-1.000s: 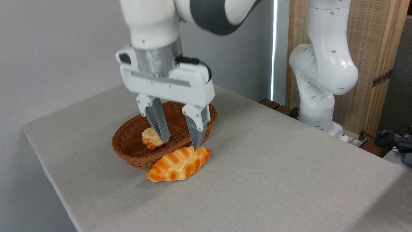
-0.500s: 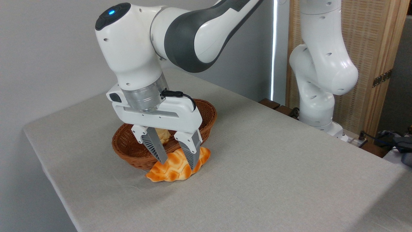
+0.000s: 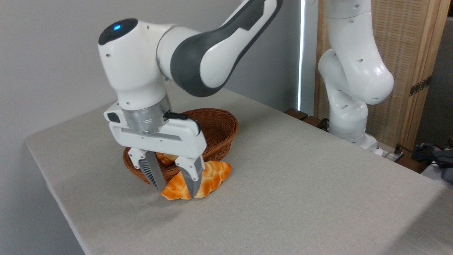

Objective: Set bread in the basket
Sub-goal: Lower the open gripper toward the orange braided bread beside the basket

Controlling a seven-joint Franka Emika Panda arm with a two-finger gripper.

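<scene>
The bread (image 3: 208, 176), a glossy orange-golden braided loaf, lies on the tablecloth against the front of the basket (image 3: 219, 127), a reddish-brown woven oval. My gripper (image 3: 176, 191) is down at table level with its open fingers straddling the loaf's left end: one finger (image 3: 153, 174) sits just off the loaf's left tip, the other finger (image 3: 191, 179) is in front of the loaf. A small pale bun (image 3: 165, 158) lies inside the basket, mostly hidden behind my hand.
The grey cloth-covered table (image 3: 300, 184) extends to the right and front of the loaf. The arm's white base column (image 3: 350, 92) stands at the back right, by a wooden screen. Cables and dark items (image 3: 431, 152) lie past the table's right edge.
My gripper has descended and shifted left and forward, from above the basket down to the table, so its open fingers now bracket the loaf's left end. The loaf and basket have not moved.
</scene>
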